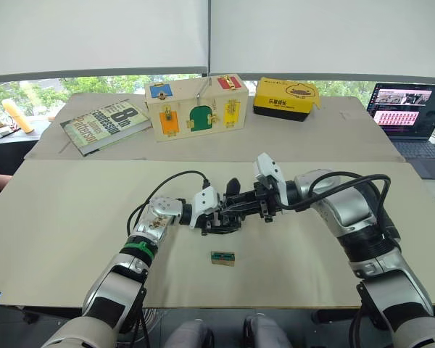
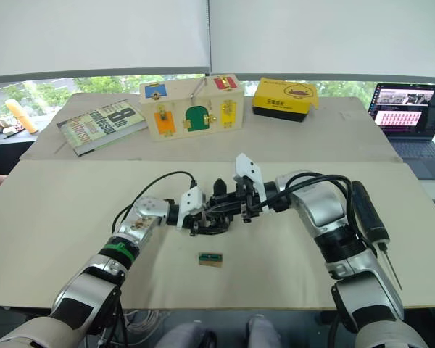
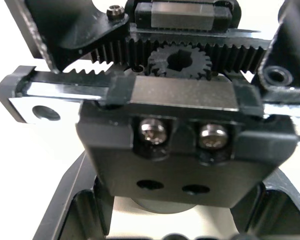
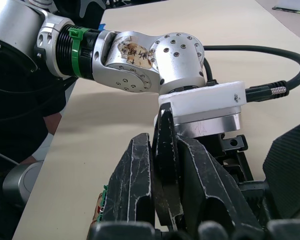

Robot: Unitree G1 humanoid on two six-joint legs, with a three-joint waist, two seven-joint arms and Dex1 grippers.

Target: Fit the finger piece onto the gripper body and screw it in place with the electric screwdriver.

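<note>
Both arms are built of rounded silver-grey metal shells joined by black segments. The left arm carries a bright green ring around its forearm, just behind a silver wrist joint dotted with small dark screw heads and bearing a worn brownish sticker with markings. A white plate with a silver collar beneath it caps that wrist, and a thick black cable with a ribbed metal plug enters its side, then loops back along the arm. The left hand [image 1: 216, 220] is white at the base with black fingers. The right hand [image 1: 248, 203] has a white angular housing, black scuffed fingers [image 4: 202, 180] and black cables arching over the forearm.
</note>
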